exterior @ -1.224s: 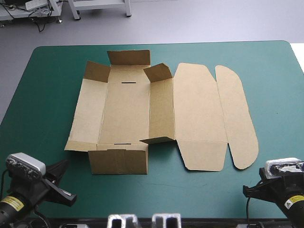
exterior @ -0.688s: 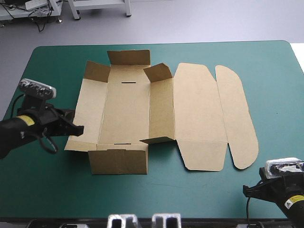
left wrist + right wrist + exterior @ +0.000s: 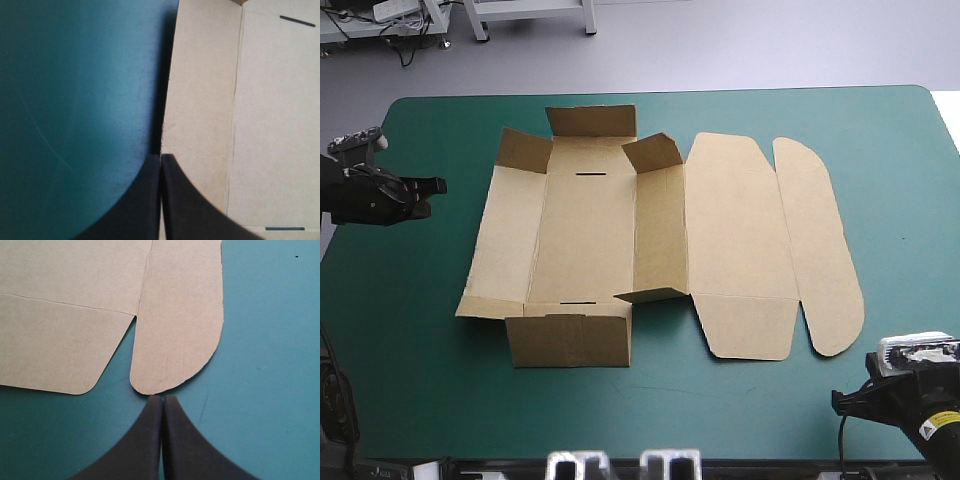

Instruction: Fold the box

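Box lies ahead of left end effector.

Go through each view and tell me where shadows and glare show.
High view: even light, the box throwing thin shadows beside its raised flaps onto the teal-green cover. Left wrist view: a dark shadow band lies on the cover along the box's outer edge, a brighter patch beyond it. Right wrist view: barely any shadow under the flat rounded flap; no glare.
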Motion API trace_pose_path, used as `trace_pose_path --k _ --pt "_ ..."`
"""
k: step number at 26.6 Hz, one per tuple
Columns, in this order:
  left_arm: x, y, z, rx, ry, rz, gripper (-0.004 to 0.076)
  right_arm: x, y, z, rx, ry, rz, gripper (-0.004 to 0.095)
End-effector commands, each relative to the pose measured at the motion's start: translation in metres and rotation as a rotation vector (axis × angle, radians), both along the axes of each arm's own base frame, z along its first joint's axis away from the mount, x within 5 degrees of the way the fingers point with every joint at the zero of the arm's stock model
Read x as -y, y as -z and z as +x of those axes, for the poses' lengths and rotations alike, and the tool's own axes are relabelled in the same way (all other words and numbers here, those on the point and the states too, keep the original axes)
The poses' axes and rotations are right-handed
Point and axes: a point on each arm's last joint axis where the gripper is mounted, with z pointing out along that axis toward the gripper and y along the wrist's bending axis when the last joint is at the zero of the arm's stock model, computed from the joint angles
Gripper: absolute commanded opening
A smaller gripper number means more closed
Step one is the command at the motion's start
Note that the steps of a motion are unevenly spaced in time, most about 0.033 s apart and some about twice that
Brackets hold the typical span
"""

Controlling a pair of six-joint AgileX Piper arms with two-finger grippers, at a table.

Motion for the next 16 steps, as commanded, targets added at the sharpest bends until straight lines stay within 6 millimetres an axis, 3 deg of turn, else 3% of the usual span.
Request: trace_pose_path --k 1,6,12,14,16 --pt "0.002 -0.022 -0.006 0.086 0.043 0.034 0.0018 0.000 -0.012 0.004 0.072 -0.004 0.001 -0.0020" --pt "0.001 -0.019 -0.009 0.041 0.080 0.069 0.0137 0.000 -0.013 0.004 0.073 -0.003 0.003 -0.0020" --pt "0.000 -0.018 -0.008 0.050 0.073 0.077 0.0497 0.000 -0.013 0.004 0.075 -0.002 0.004 -0.0020" --pt "-0.001 -0.014 -0.005 0.026 0.078 0.073 0.0538 0.000 -0.013 0.004 0.075 -0.002 0.004 -0.0020" --pt "-0.003 0.001 -0.001 -0.027 0.079 0.055 0.0513 0.000 -0.013 0.004 0.074 0.003 0.012 -0.0020"
